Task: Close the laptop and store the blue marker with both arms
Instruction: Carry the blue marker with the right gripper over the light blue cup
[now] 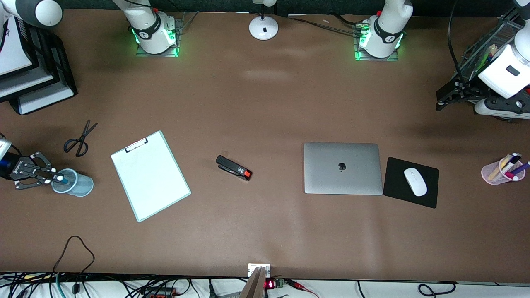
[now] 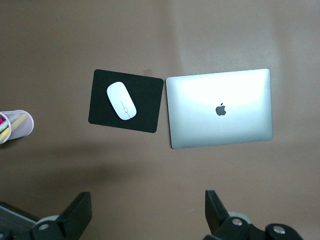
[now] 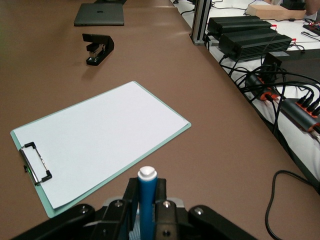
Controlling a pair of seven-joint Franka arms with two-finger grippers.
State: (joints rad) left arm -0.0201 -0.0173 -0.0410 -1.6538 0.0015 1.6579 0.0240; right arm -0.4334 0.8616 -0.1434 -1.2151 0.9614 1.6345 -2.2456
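Storage of the blue marker [image 1: 57, 179] looks to be the step in hand: from the front, the laptop [image 1: 342, 168] lies shut on the brown worktop [image 1: 265, 103] beside a black mouse pad [image 1: 410, 182], while the right claw [image 1: 46, 177], reaching in at a slant from the right arm's end, holds the pen over the rim of a pale blue cup [image 1: 73, 182]; the next move would call for tipping it upright over the mouth and letting go. The left arm waits, drawn up near a wire tray [image 1: 482, 49], its left claw [image 1: 449, 97] spread and empty. From the left wrist, both fingers [image 2: 75, 214] stand wide apart over bare worktop, short of the closed lid. From the right wrist, the fingers [image 3: 162, 202] pinch the blue barrel, whitish end outward, toward a clipboard [image 3: 97, 140] and stapler [image 3: 99, 48].
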